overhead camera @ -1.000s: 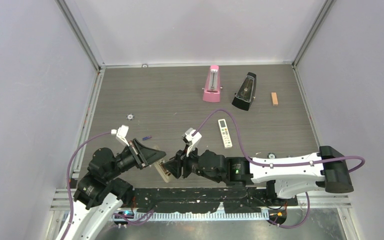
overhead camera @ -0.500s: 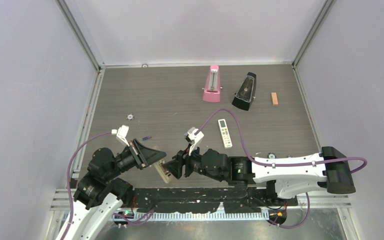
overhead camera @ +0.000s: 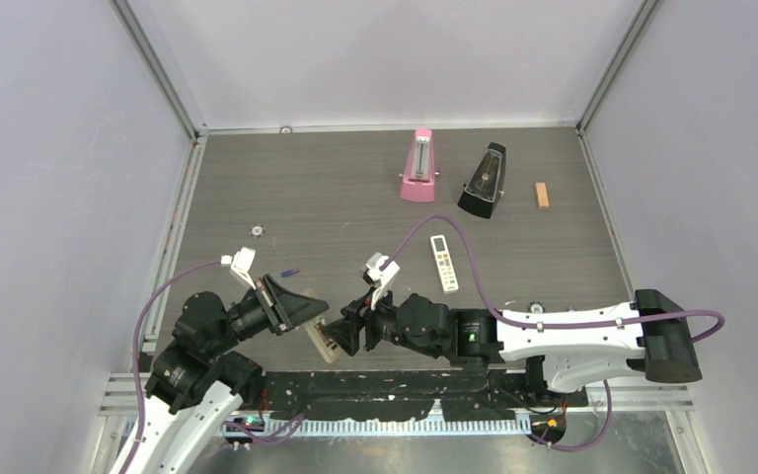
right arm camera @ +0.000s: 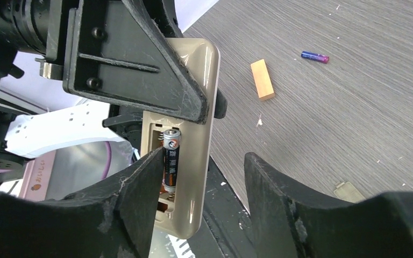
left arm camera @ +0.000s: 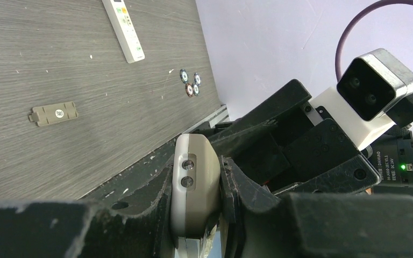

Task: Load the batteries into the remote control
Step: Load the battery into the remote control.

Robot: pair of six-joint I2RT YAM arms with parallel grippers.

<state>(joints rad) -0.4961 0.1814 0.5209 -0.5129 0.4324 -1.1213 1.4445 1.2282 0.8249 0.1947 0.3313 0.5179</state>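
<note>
Beige-backed remote control (right arm camera: 196, 180) clamped in left end effector (overhead camera: 312, 315). Right end effector (right arm camera: 201, 166) fingers apart, straddling its open bay; dark battery (right arm camera: 171, 158) seated there. Purple battery (right arm camera: 314, 56) on worktop (right arm camera: 355, 113) beyond.

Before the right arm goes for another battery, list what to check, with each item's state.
1. Left gripper clamps the remote control: ok.
2. Battery compartment uncovered, facing the right gripper: ok.
3. Dark battery sits in the compartment: ok.
4. Second slot empty: cannot tell, a finger covers most of it.
5. Right gripper's jaws apart, holding nothing: ok.
6. Bluish-purple battery lies loose on the table, apart from the orange block: ok.
</note>
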